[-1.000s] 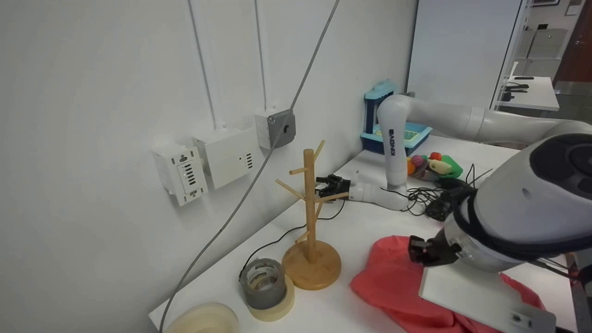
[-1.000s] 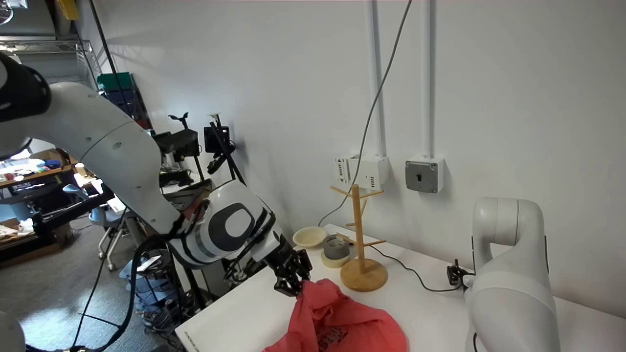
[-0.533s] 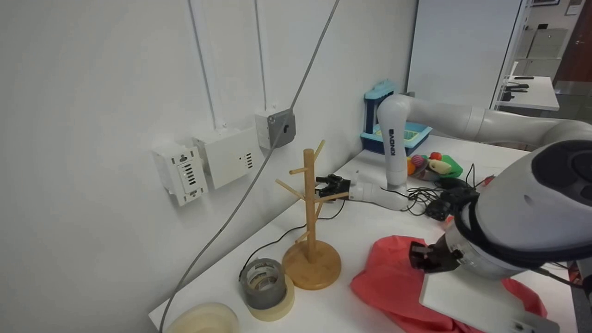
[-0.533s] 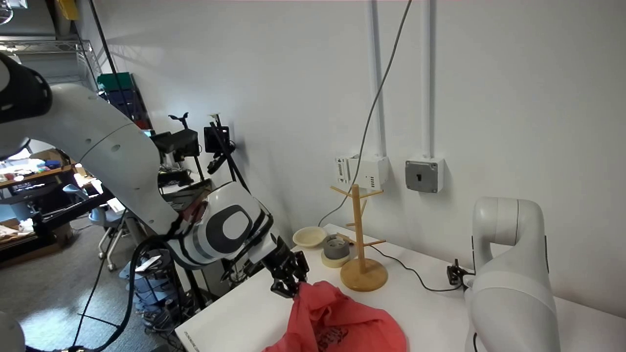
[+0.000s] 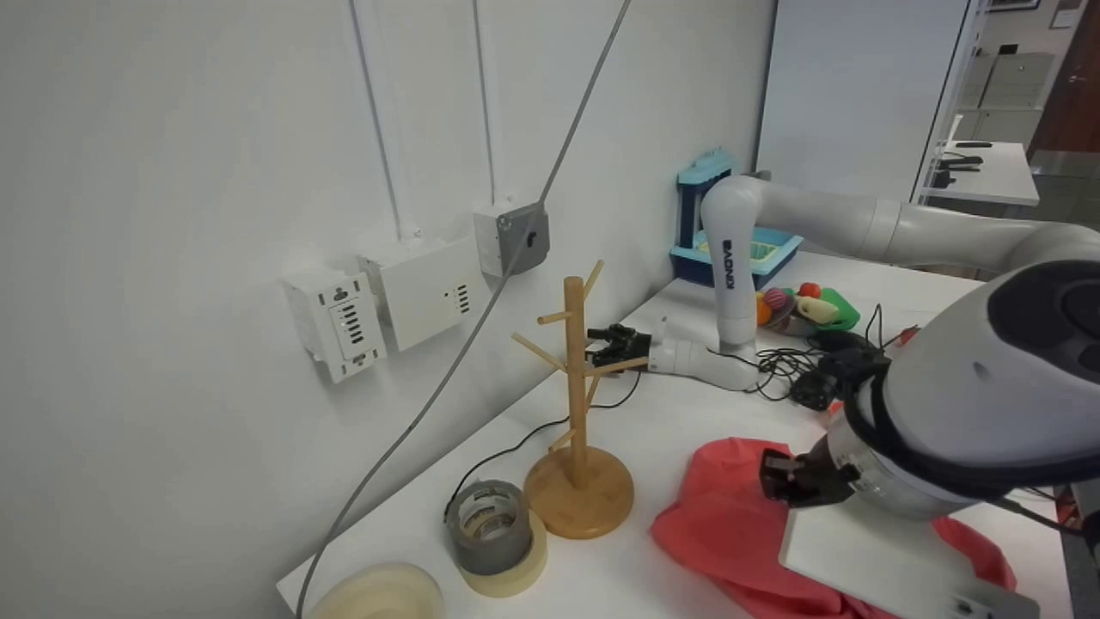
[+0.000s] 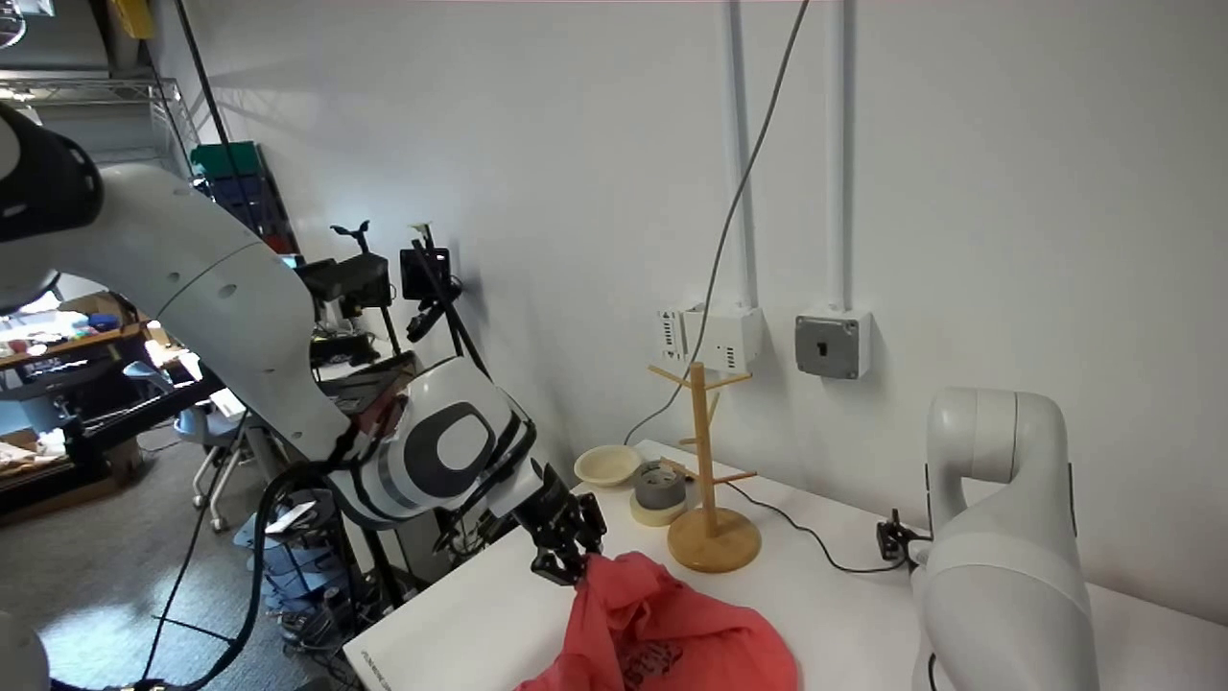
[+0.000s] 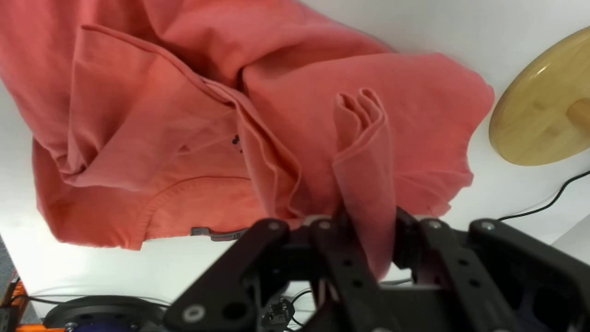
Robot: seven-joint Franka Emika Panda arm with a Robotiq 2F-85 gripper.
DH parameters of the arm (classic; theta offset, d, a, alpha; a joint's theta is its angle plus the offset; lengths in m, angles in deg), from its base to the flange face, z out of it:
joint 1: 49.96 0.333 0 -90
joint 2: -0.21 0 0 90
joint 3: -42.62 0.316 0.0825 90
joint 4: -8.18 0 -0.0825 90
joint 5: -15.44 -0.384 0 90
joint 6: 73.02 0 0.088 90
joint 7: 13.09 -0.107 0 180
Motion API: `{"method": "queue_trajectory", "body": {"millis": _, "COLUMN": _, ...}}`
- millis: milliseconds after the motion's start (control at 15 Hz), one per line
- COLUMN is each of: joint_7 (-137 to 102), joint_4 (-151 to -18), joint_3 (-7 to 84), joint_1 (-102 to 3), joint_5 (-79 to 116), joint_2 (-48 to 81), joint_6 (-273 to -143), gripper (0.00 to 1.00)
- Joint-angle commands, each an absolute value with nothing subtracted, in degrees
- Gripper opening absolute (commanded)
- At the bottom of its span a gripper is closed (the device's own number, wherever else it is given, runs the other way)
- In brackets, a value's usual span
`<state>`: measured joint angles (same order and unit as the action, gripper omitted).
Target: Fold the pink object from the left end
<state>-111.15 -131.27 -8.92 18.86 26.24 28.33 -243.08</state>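
One pink shirt (image 6: 683, 622), on the desk (image 6: 470, 619) beside the mug tree (image 6: 705, 461); one fold (image 7: 366, 184) pinched in your jaws. Bulk: above and left of them in the wrist view, likely your folding path.

White bench (image 6: 460, 614) ran along wall (image 6: 576, 144), cluttered.
Wooden mug tree (image 5: 577, 404) stood upright just beside a grey tape roll (image 5: 491, 554) stacked on a cream tape roll (image 5: 516, 582); pale bowl (image 6: 606, 466) sat near. Blue plastic stand (image 5: 779, 262) was well apart, toy food (image 5: 815, 309) near it.
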Motion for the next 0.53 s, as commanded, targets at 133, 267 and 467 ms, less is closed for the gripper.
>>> {"method": "queue_trajectory", "body": {"millis": 133, "joint_7": -109.1, "joint_4": -132.2, "joint_3": -8.0, "joint_1": 16.5, "joint_5": 23.3, "joint_2": 26.5, "joint_6": -242.3, "gripper": 0.03}}
{"method": "queue_trajectory", "body": {"millis": 267, "joint_7": -109.2, "joint_4": -132.9, "joint_3": -8.3, "joint_1": 14.9, "joint_5": 22.0, "joint_2": 26.0, "joint_6": -242.6, "gripper": 0.03}}
{"method": "queue_trajectory", "body": {"millis": 467, "joint_7": -109.6, "joint_4": -133.1, "joint_3": -9.0, "joint_1": 12.3, "joint_5": 20.4, "joint_2": 25.9, "joint_6": -243.7, "gripper": 0.03}}
